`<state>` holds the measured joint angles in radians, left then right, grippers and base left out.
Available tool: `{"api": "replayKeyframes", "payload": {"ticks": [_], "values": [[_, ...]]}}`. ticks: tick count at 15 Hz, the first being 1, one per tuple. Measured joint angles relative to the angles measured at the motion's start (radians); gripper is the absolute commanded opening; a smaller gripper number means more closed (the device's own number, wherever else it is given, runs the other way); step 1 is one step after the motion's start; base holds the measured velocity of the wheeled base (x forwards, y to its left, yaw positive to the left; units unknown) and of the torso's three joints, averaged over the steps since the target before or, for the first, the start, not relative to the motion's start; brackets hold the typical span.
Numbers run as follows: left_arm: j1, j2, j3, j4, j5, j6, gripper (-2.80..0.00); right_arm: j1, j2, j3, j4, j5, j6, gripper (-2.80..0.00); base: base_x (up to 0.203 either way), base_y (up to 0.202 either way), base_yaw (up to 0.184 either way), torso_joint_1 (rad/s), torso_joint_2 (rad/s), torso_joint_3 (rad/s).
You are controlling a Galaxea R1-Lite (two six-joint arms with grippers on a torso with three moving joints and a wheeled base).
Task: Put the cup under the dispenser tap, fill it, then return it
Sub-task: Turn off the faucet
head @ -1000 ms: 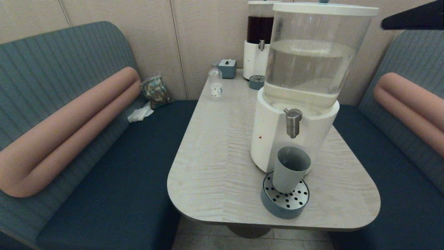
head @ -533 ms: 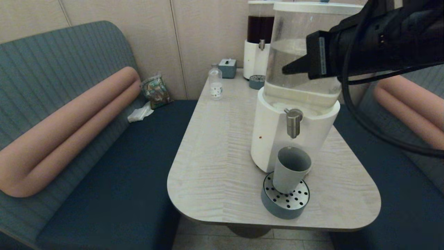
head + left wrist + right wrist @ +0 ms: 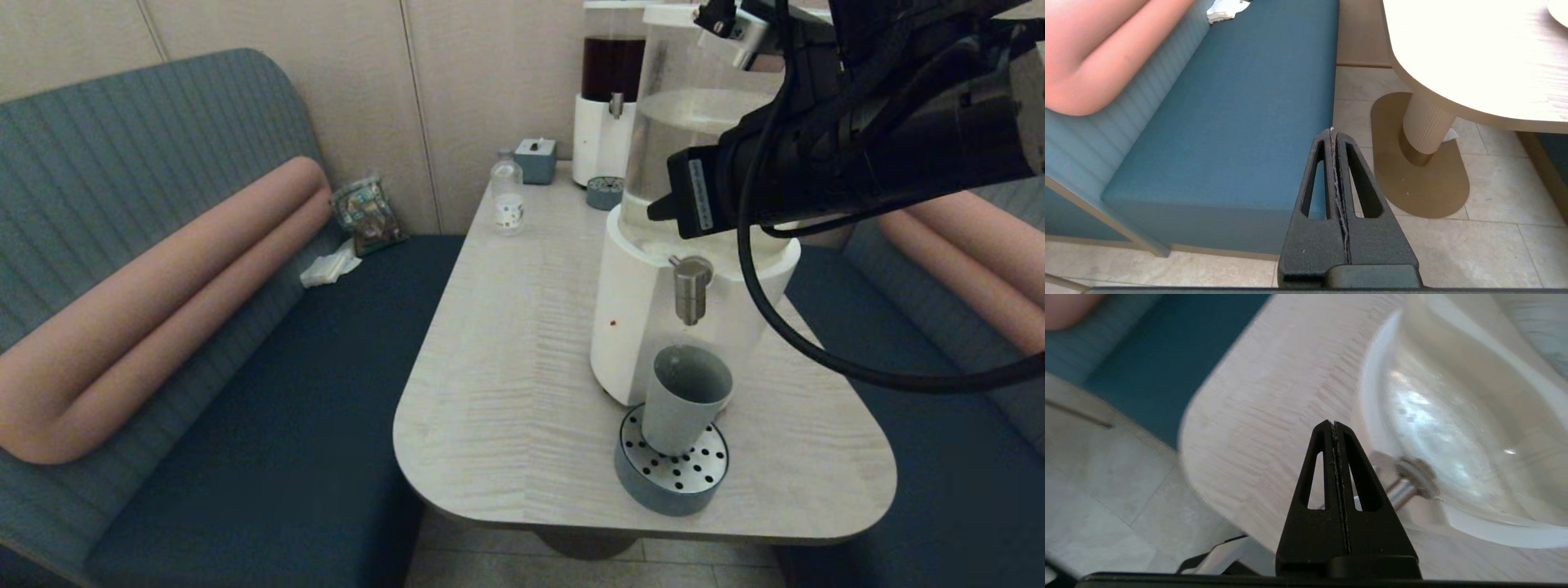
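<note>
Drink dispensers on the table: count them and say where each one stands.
2. The pale-liquid dispenser stands near the table's front, behind the cup. The dark-liquid dispenser stands at the far end by the wall. None seems hidden.

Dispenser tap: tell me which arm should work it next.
Right. The right pincer, shut, hangs just above the dispenser tap, with the cup already beneath. The left pincer, shut, hangs in the air before the bench and the table's end.
</note>
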<state>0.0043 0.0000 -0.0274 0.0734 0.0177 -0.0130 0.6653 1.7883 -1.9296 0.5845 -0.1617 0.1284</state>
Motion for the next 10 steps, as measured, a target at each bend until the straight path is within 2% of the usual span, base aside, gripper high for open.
{"api": "replayKeyframes", "payload": {"ticks": [5, 10], "values": [[0.000, 0.000, 0.000, 0.000, 0.000, 0.000, -2.80, 0.000, 0.025, 0.001, 0.015, -0.064, -0.002, -2.80, 0.000, 0.000, 0.000, 0.000, 0.00, 0.000], [0.000, 0.000, 0.000, 0.000, 0.000, 0.000, -2.80, 0.000, 0.037, 0.001, 0.029, -0.076, 0.002, -2.80, 0.000, 0.000, 0.000, 0.000, 0.00, 0.000]]}}
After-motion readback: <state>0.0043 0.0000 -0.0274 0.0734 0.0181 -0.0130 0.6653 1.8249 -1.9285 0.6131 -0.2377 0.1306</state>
